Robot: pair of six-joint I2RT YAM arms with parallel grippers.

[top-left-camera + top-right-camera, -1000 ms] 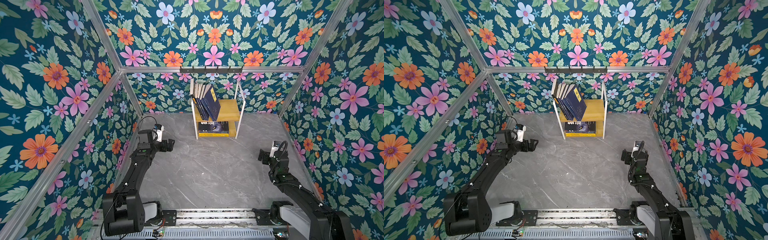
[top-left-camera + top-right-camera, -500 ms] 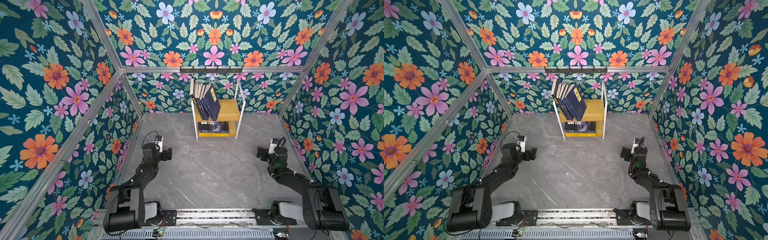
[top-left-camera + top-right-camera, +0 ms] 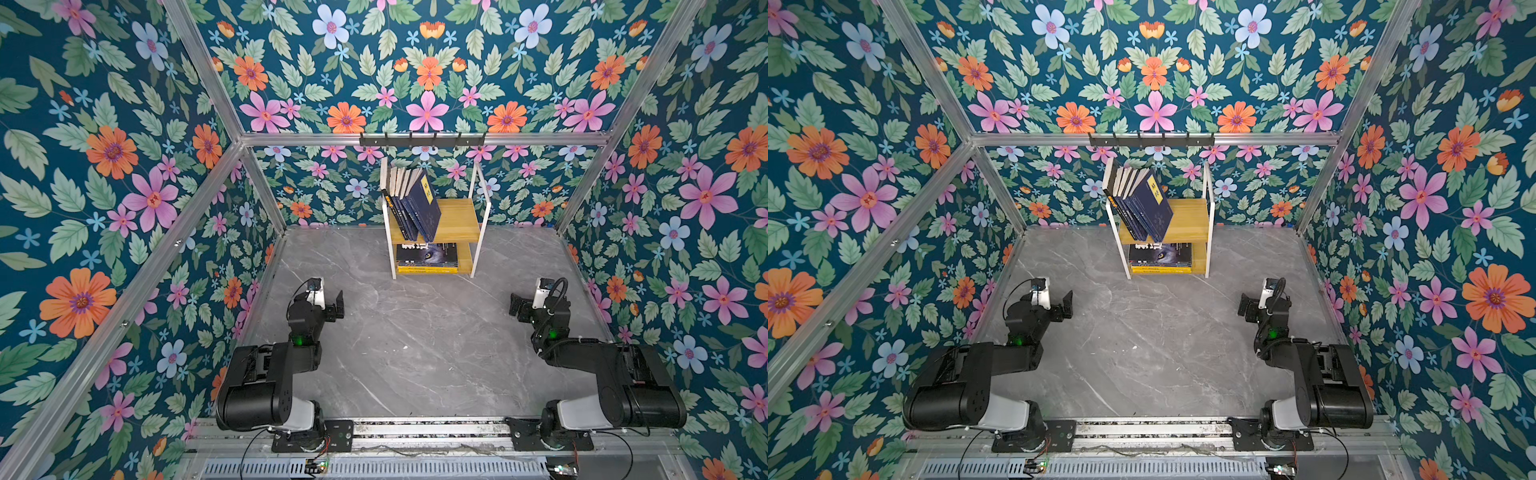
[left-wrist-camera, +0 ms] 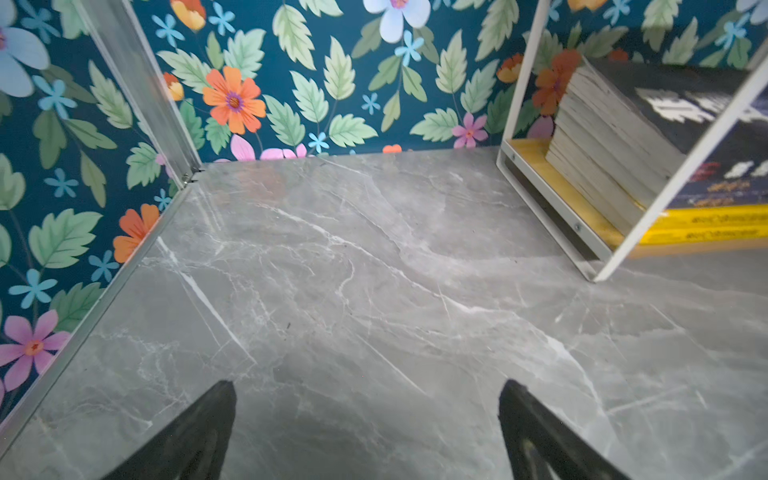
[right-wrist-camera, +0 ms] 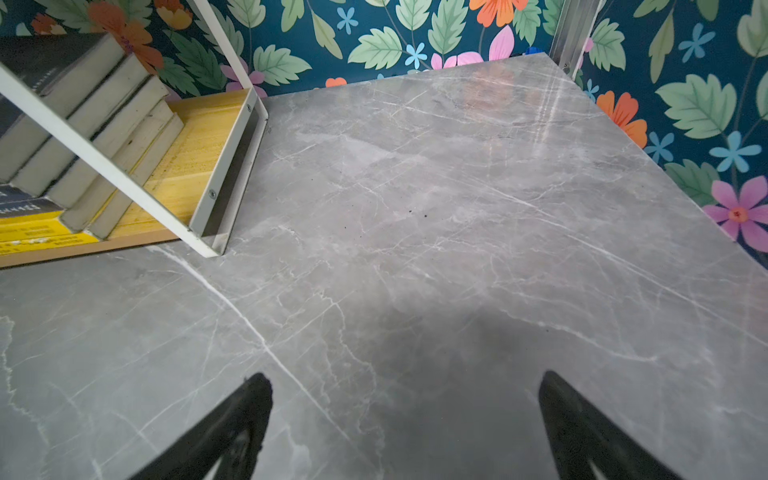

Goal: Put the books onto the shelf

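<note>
The left gripper (image 4: pixel 368 386), near the left edge of the desk (image 3: pixel 415 353), and the right gripper (image 5: pixel 405 378), near its right edge, both hover empty with jaws wide apart. The books (image 3: pixel 415 208) sit on the shelf (image 3: pixel 459 220) at the back edge, some leaning on top, a stack (image 3: pixel 427 257) flat below. They look thick and fairly heavy, probably slick and stiff, and are best pinched near the spine.

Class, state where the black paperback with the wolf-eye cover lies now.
In both top views the black wolf-eye paperback lies flat atop the stack on the lower board of the white-framed wooden shelf, back centre, beneath the leaning navy books.
</note>
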